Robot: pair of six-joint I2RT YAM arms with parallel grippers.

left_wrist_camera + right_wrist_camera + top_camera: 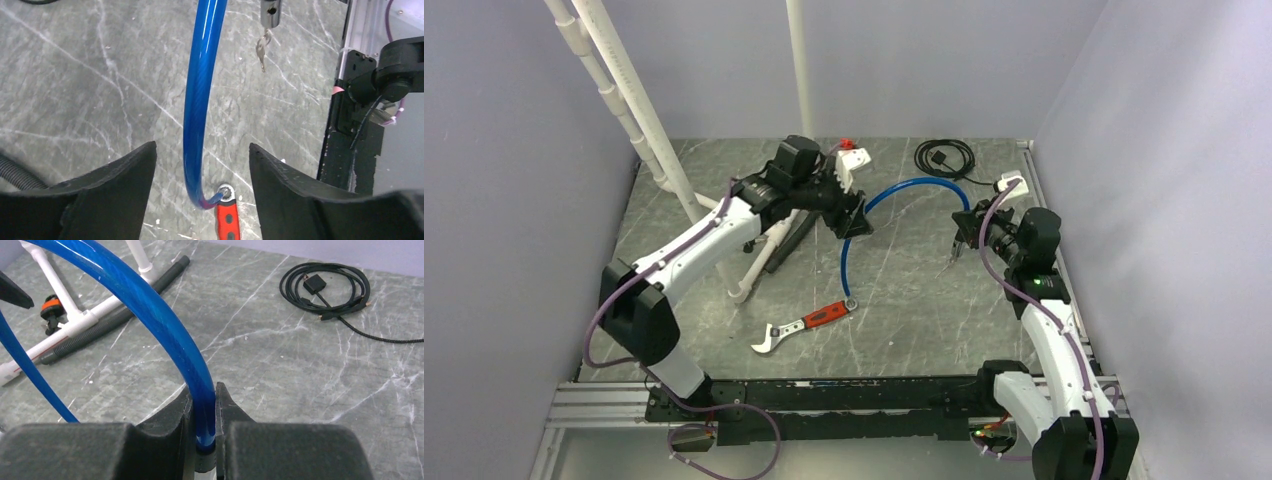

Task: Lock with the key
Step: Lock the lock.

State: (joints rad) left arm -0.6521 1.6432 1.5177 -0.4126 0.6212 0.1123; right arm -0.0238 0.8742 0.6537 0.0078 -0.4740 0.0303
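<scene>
The left gripper [201, 147] stands wide open, with the blue cable lock [200, 100] running between its fingers and touching neither. The cable's lower end meets the ring of the red-handled wrench [227, 220] on the table [75, 100]. The right gripper [204, 390] is clamped tight on the cable near its other end, and the key [261, 52] hangs from the metal lock barrel [270, 10] just beside the cable.

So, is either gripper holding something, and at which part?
The right gripper pinches the blue cable near its end; the left gripper holds nothing.
</scene>
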